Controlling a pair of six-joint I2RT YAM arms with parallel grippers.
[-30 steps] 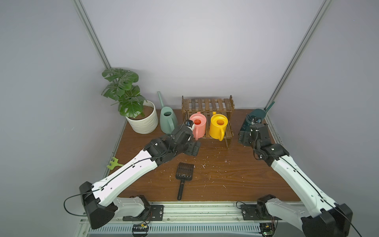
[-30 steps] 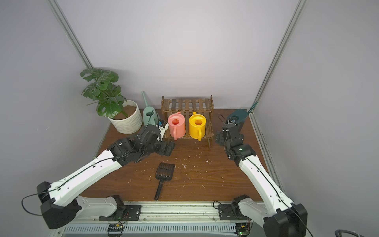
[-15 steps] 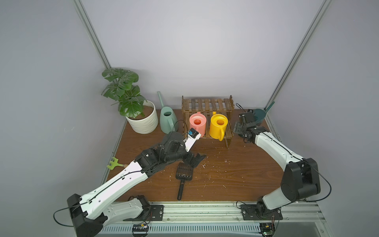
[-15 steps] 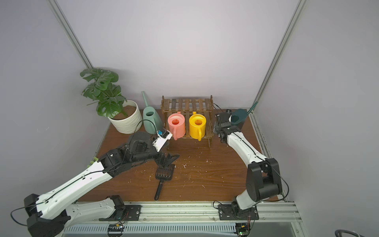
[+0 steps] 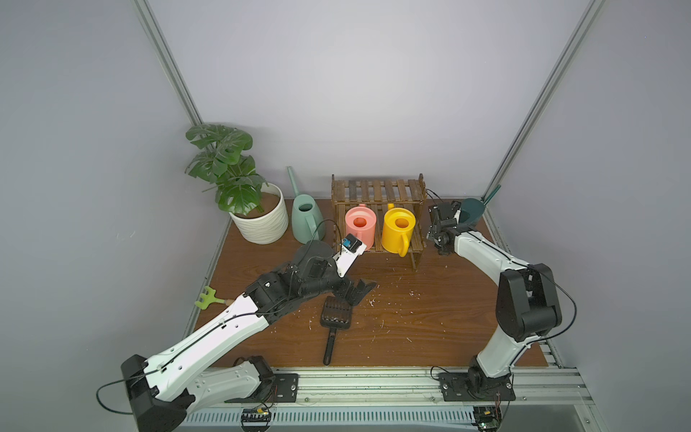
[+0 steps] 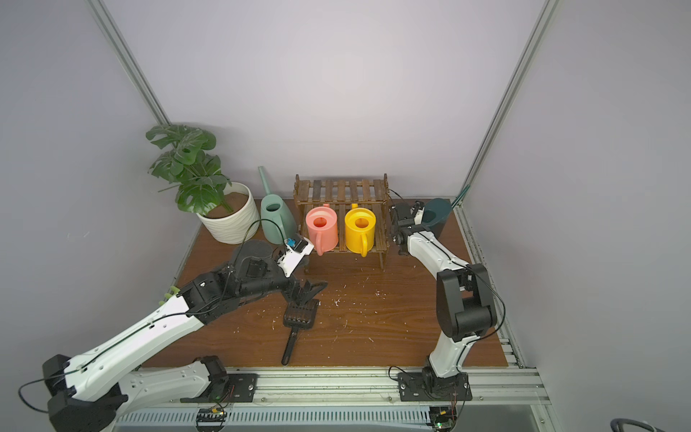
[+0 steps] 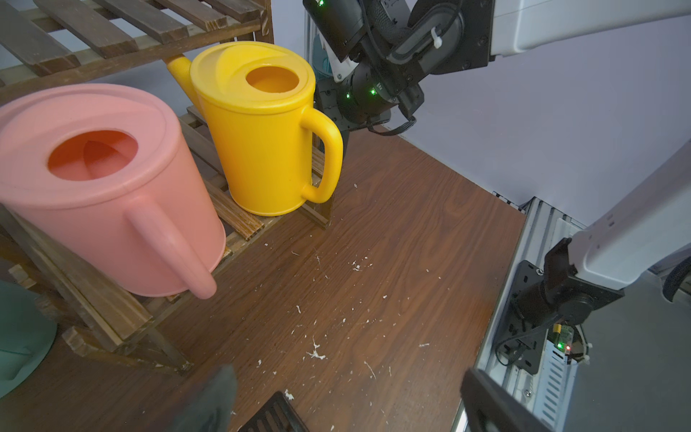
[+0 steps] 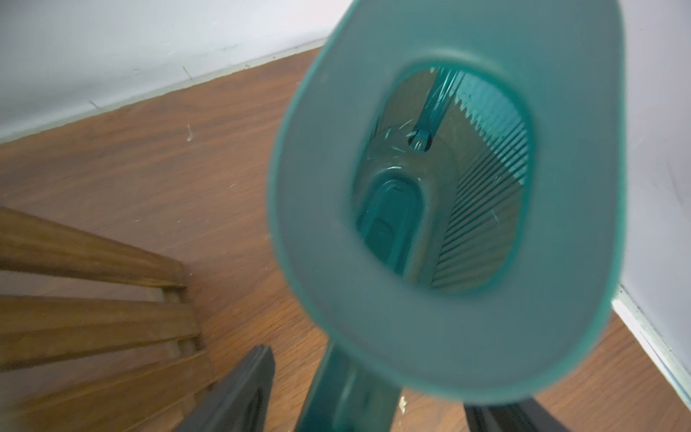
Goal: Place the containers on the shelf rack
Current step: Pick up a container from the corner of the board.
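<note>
Grey-walled cell with a brown wood-grain desk (image 5: 448, 318); the shelf rack (image 5: 377, 189) stands at the middle of the rear edge. We note two changes over the last second. The left claw (image 5: 359, 291), then up against the pink can (image 5: 359, 226), has drawn back toward the desk's middle and hangs released and empty just beside the black scoop (image 5: 336, 316). The pink can and yellow can (image 5: 398, 232) both sit upright on the lower tier, so we judge half the task done. The right arm has folded its elbow high, and the right claw (image 5: 454, 215) sits at the dark-teal can (image 5: 472, 213), which is on the desk in the rear right corner, just beside the rack. In the right wrist view its jaws flank the handle (image 8: 347, 389) with gaps on both sides, not yet clenched. This can stands upright, long axis vertical, mouth up, spout (image 5: 491, 193) rising toward the corner post, handle toward the claw. The mint-green can (image 5: 304, 220) waits near the rear edge, between the rack and the white plant pot (image 5: 261, 224).
</note>
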